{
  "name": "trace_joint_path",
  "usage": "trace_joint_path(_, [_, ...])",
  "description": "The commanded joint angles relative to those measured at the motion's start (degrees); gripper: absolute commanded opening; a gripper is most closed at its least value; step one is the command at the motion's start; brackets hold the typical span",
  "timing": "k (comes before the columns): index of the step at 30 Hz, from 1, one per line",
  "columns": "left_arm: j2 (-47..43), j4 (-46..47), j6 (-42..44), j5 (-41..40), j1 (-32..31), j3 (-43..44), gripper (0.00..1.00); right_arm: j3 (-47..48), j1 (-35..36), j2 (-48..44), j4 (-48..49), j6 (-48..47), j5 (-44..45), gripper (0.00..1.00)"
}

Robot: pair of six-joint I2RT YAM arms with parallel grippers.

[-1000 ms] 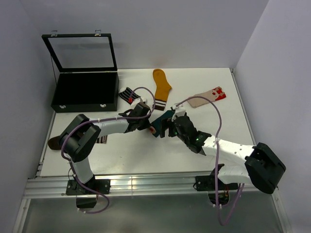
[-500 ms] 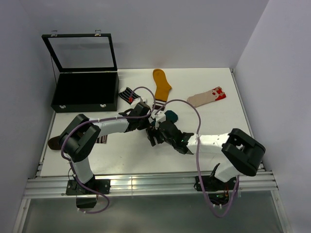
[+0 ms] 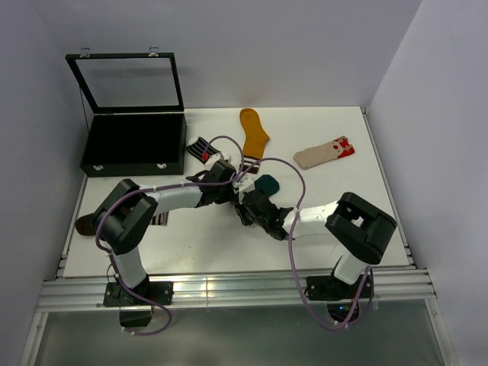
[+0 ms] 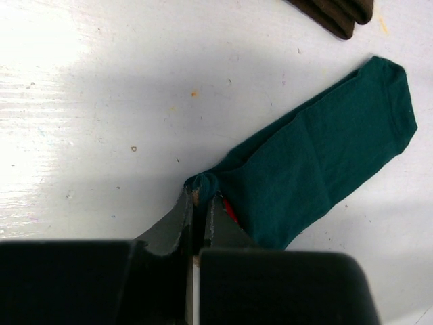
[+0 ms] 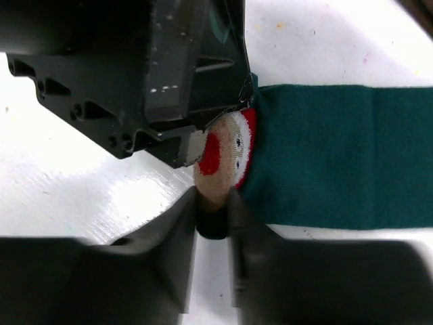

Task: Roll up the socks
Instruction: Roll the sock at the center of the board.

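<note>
Near the middle of the flat white table (image 3: 358, 206), a soft dark teal sock (image 3: 266, 183) lies with one end caught between the two arms, which meet there tip to tip. The left gripper (image 3: 235, 191) reaches in from the left. Its wrist view shows its fingers (image 4: 177, 220) all but pressed together, nipping a bunched fold at the near end of the dark teal sock (image 4: 318, 159), whose remaining length stretches flat toward the upper right. The right gripper (image 3: 246, 206) comes from the opposite side. In its own view its fingers (image 5: 177, 230) are drawn close, with only a narrow gap, and pinch the rounded end of the sock, where a red-and-white face figure (image 5: 226, 150) shows on beige cloth. The black body of the left gripper sits just beyond, against that same end. Farther back on the table lie a mustard sock (image 3: 253, 130) with a striped cuff and a short black-and-white striped sock (image 3: 199, 147), which is just beside a black case (image 3: 133, 145) with an upright glass lid. A beige sock (image 3: 324, 152) with a red-and-white end lies off to the right. A brown sock (image 3: 84, 223) peeks out beside the left arm's elbow at the table's left edge.
</note>
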Motion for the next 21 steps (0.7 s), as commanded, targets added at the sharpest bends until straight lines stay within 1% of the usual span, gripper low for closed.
trace_joint_path(1, [0.2,-0.3,1.5,-0.6,-0.1,1.4,0.01,1.8,-0.3,0.6,3.8,1.2,1.0,0.25])
trace_joint_path(2, [0.2,-0.1,1.7,-0.6,-0.1,1.3,0.02,1.2,-0.6,0.5,4.2,2.0,0.6,0.2])
trace_joint_path(3, [-0.3,0.0,1.6,-0.8,0.0,0.9,0.06,0.8,-1.8,0.3,4.4,2.8,-1.6,0.13])
trace_joint_path(5, [-0.9,0.7,1.6,-1.1,-0.1,0.2,0.15,-0.6,-3.8,-0.3,5.1,5.3,-4.1,0.07])
trace_joint_path(6, [-1.7,0.9,1.7,-1.3,-0.1,-0.3,0.25,-1.1,-4.7,-1.0,5.2,6.1,-5.6,0.03])
trace_joint_path(8, [-2.4,1.9,1.7,-2.0,0.0,-1.0,0.36,-1.7,-7.5,-2.1,4.4,8.3,-10.1,0.03])
trace_joint_path(9, [-3.2,2.2,1.6,-2.1,-0.1,-1.6,0.39,-1.7,-8.5,-2.4,4.1,9.1,-10.9,0.01])
trace_joint_path(10, [-3.6,2.8,1.5,-2.5,0.0,-2.0,0.41,-1.9,-10.1,-2.6,4.0,10.7,-15.6,0.01])
trace_joint_path(12, [-5.0,3.7,1.4,-2.7,0.0,-3.2,0.52,-2.1,-11.8,-2.9,3.8,12.4,-19.2,0.01])
trace_joint_path(13, [-5.4,4.2,1.5,-2.9,0.0,-3.6,0.55,-2.0,-13.3,-2.8,3.5,14.1,-23.2,0.01])
trace_joint_path(14, [-5.8,4.9,1.5,-3.0,0.0,-4.1,0.59,-1.8,-14.1,-2.7,3.0,14.9,-24.9,0.01])
trace_joint_path(15, [-6.7,5.2,1.6,-3.1,0.1,-4.9,0.6,-1.7,-14.9,-2.6,2.8,15.7,-26.5,0.0])
trace_joint_path(16, [-7.2,5.7,1.6,-3.2,0.1,-5.5,0.64,-1.5,-15.6,-2.5,2.6,17.2,-28.2,0.0])
trace_joint_path(17, [-7.8,5.6,1.6,-3.2,0.1,-6.1,0.7,-0.9,-17.2,-2.3,2.0,18.0,-31.7,0.0])
trace_joint_path(18, [-8.7,8.1,1.7,-3.1,0.2,-7.3,0.73,-0.5,-18.0,-1.6,1.7,18.8,-33.6,0.0])
trace_joint_path(20, [-9.6,9.7,1.8,-2.8,0.2,-8.6,0.75,0.4,-19.9,-0.6,1.9,22.0,-37.4,0.0])
trace_joint_path(21, [-10.2,10.9,1.9,-2.5,0.3,-9.6,0.75,0.5,-21.6,0.5,2.5,23.2,-41.2,0.0])
